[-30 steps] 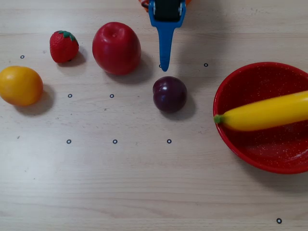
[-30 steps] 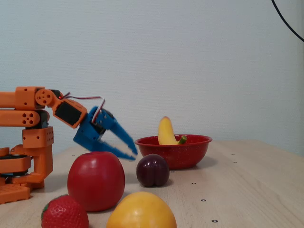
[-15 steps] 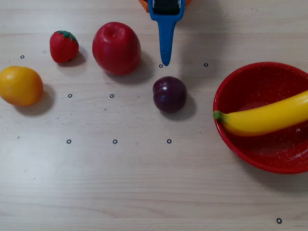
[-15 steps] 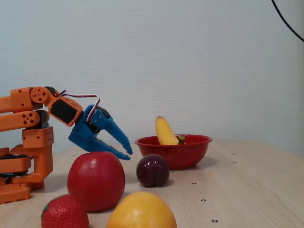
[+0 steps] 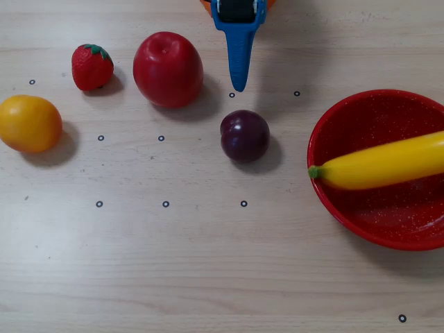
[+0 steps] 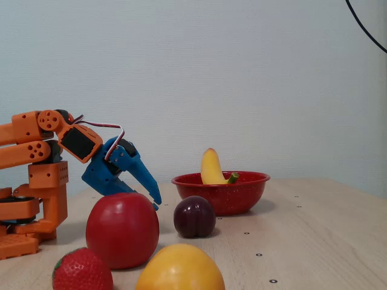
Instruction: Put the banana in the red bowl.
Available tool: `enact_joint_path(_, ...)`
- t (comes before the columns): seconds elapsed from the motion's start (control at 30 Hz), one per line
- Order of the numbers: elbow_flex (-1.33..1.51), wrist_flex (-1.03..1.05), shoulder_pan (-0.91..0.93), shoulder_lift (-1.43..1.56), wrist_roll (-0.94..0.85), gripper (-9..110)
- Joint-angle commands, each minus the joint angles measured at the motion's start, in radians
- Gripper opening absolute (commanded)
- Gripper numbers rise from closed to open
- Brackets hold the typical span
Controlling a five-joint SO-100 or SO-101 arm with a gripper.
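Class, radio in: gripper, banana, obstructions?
Gripper empty, clear of the fruit. Banana lying in red bowl, stem over the rim. Nothing in the way.

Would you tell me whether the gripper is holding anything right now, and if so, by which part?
Nothing is held: the gripper hangs empty, while the banana lies in the red bowl.

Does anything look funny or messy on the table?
Only the long yellow plastic banana: it is too long for the wide red speckled bowl, so its green stem tip pokes over the rim. Nothing is spilled or broken.
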Motion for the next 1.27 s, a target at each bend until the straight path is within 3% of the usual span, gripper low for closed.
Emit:
enact_joint_path(0.0,0.012,0.003,0.005,0.009,-0.014,0)
enact_joint_path(1.23,0.011,0.009,-0.031,0.009,-0.064,0)
